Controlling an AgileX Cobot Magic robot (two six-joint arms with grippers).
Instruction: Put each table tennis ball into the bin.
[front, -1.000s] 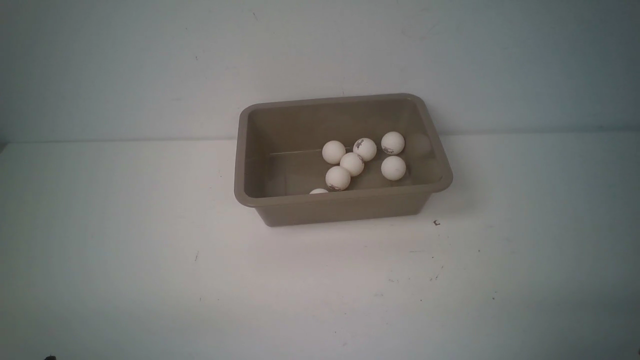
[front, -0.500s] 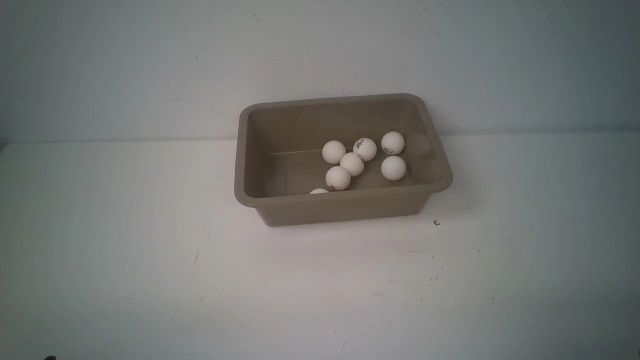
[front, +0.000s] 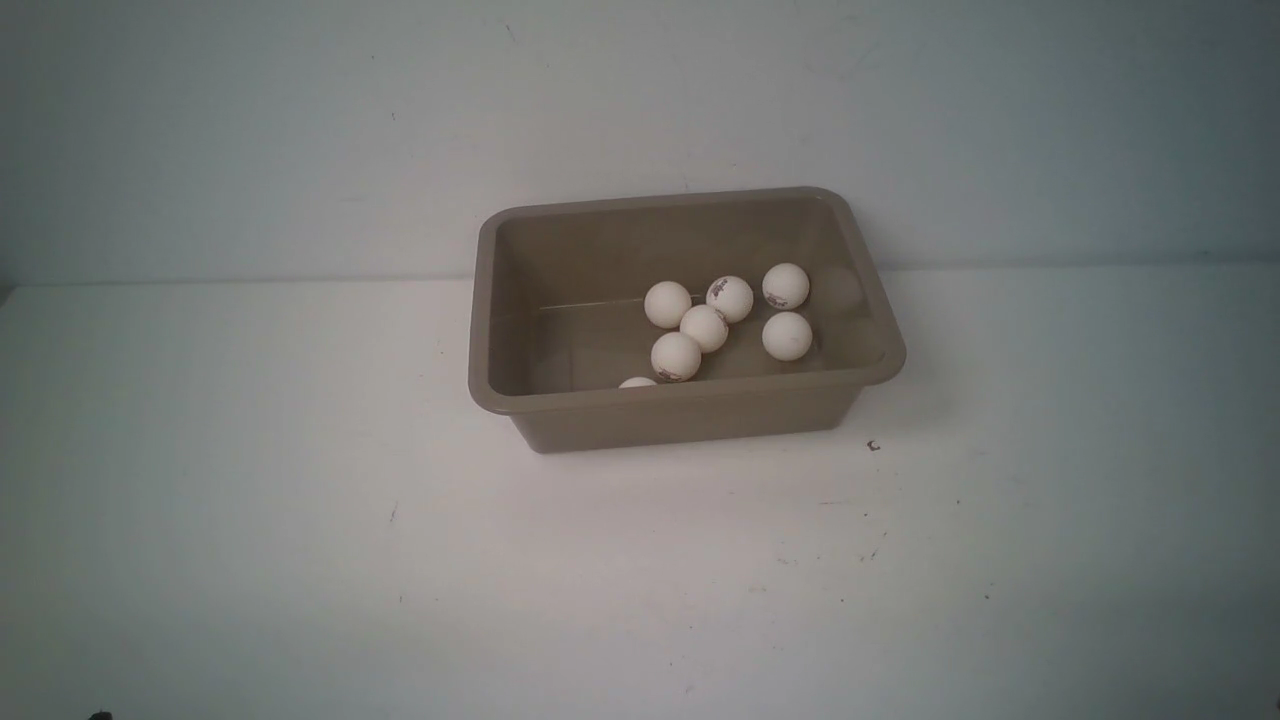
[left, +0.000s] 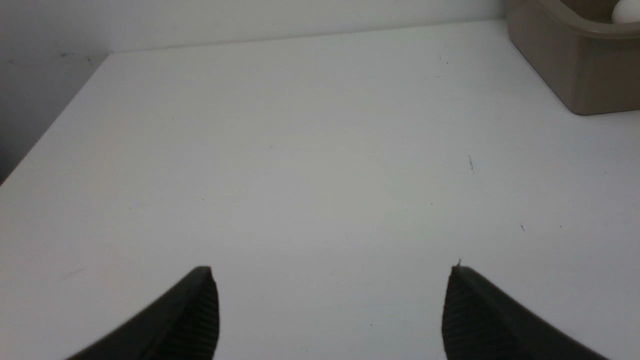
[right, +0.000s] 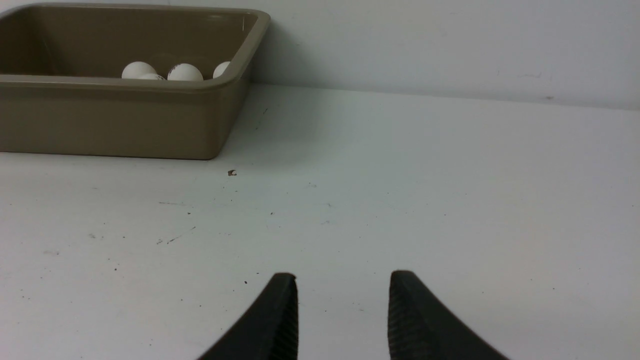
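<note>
The taupe bin (front: 690, 397) stands at the back of the white table, near the wall. Several white table tennis balls (front: 704, 327) lie on its floor, clustered toward its right half; one (front: 637, 382) peeks over the near rim. No ball shows on the table. Neither gripper appears in the front view. My left gripper (left: 332, 270) hangs open and empty over bare table, with the bin's corner (left: 575, 75) and one ball (left: 627, 12) far off. My right gripper (right: 342, 275) has a narrower gap, nothing in it; the bin (right: 125, 120) and balls (right: 185, 72) lie ahead.
A small dark chip (front: 873, 446) lies on the table by the bin's near right corner, also seen as the chip (right: 232, 173) in the right wrist view. The wall (front: 640, 120) rises just behind the bin. The table's left edge (left: 50, 125) shows in the left wrist view.
</note>
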